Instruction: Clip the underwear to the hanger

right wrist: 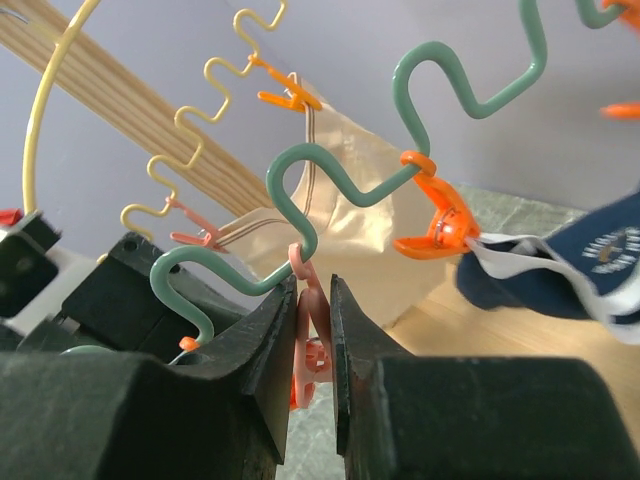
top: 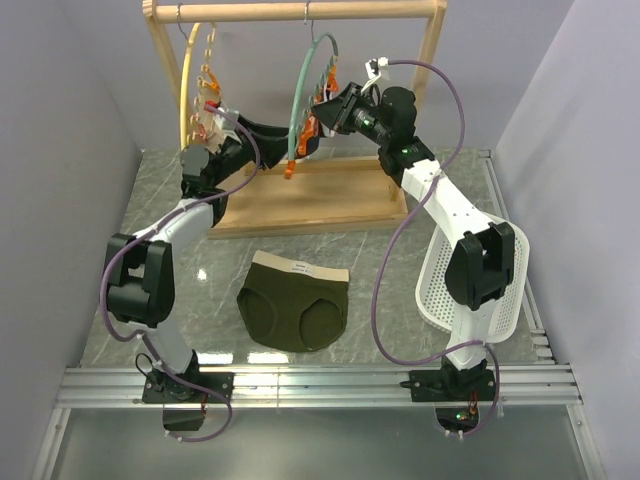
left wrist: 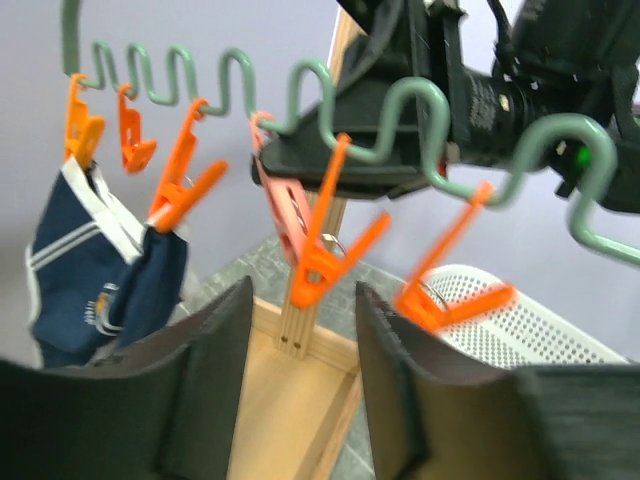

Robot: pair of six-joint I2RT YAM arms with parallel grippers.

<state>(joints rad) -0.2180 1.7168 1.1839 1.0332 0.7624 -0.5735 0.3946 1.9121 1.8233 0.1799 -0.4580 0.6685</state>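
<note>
The olive-green underwear point(top: 295, 310) with a tan waistband lies flat on the table in front of the rack. The teal hanger point(top: 303, 85) hangs from the wooden rail and also shows in the left wrist view point(left wrist: 390, 120) and the right wrist view point(right wrist: 300, 200). My right gripper point(right wrist: 318, 300) is shut on a pale pink clip point(right wrist: 312, 345) hanging from the hanger's wavy wire. My left gripper point(left wrist: 300, 305) is open and empty just below the row of orange clips point(left wrist: 325, 250), with the pink clip point(left wrist: 283, 205) right above it. Neither gripper touches the underwear.
A navy garment with white trim point(left wrist: 90, 270) hangs clipped to the teal hanger. A beige garment point(right wrist: 350, 210) hangs on the cream-yellow hanger point(top: 190, 75). The wooden rack's base point(top: 310, 205) lies behind the underwear. A white perforated basket point(top: 440, 275) stands at the right.
</note>
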